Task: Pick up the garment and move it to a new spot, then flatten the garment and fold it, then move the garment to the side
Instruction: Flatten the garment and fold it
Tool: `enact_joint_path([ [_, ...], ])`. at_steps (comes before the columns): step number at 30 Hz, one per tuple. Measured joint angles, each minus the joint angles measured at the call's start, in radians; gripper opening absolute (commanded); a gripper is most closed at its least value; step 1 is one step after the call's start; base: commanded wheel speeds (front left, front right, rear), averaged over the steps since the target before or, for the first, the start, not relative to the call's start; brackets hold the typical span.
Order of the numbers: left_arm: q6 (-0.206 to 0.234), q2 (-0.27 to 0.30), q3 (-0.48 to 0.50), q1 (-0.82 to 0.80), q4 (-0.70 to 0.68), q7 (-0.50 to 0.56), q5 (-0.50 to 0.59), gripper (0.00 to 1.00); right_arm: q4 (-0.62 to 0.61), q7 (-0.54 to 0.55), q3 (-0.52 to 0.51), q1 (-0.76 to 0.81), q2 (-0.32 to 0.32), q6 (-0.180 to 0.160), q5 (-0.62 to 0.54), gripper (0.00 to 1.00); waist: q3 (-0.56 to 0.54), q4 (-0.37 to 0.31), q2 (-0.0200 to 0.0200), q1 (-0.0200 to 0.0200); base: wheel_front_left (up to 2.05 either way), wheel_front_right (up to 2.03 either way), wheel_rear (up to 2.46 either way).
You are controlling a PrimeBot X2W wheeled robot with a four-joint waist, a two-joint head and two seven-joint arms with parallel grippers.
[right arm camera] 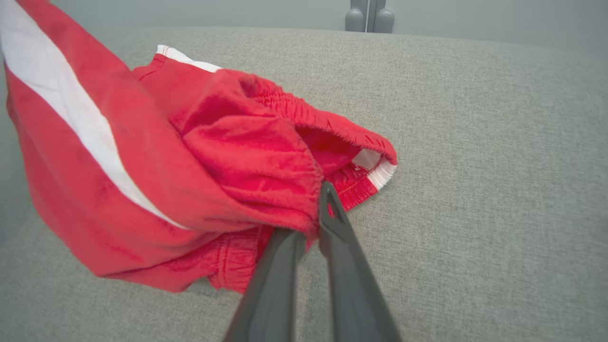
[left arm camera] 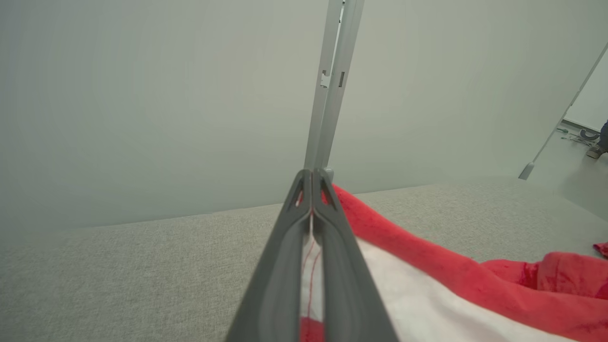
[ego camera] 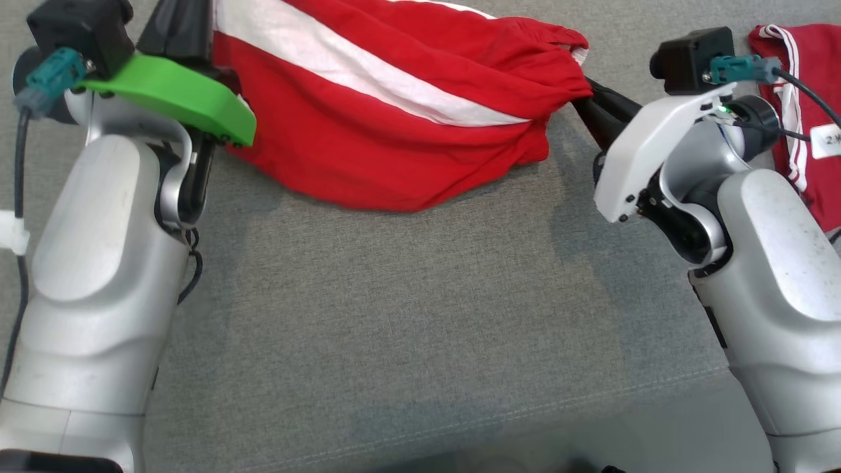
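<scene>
- Garment (ego camera: 368,151): being held at both ends, sagging; bunching being risked.
- Left gripper (left arm camera: 312,199): being pinched onto garment's left edge; slip possible.
- Right gripper (right arm camera: 319,213): being pinched onto garment's waistband.

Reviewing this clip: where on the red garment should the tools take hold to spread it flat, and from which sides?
By its two opposite ends, each from the outer side. The red garment sags between the left tool, shut on the end of the white stripe, and the right tool, shut on the gathered elastic edge; pulling those apart should draw it flat.
</scene>
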Motion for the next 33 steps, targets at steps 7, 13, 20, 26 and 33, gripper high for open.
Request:
enact_joint_path([
  [7,-0.007,0.007,0.001,-0.108,0.083,-0.004,0.007,0.00,0.081,-0.035,-0.039,-0.072,0.092,0.000,-0.020,0.00,0.027,-0.027,0.0000,0.0000,0.00,0.00,0.00],
  [13,-0.009,0.008,0.003,-0.193,0.152,-0.015,0.013,0.00,0.155,-0.049,-0.082,-0.150,0.158,0.000,-0.052,0.00,0.048,-0.049,0.0000,0.0000,0.00,0.00,0.00],
  [20,-0.007,-0.006,-0.018,-0.264,0.247,-0.036,0.038,0.00,0.260,-0.074,-0.118,-0.240,0.188,0.000,-0.117,0.00,0.084,-0.068,0.0000,0.0001,0.00,0.00,0.00],
  [26,0.000,-0.017,-0.054,-0.293,0.332,-0.045,0.065,0.03,0.337,-0.090,-0.086,-0.271,0.193,0.000,-0.144,0.29,0.105,-0.069,0.0000,0.0001,0.00,0.00,0.00],
  [33,-0.011,-0.042,-0.052,-0.294,0.383,-0.075,0.040,1.00,0.338,-0.125,-0.070,-0.276,0.193,0.000,-0.104,1.00,0.085,-0.045,0.0000,0.0001,0.00,0.00,0.00],
])
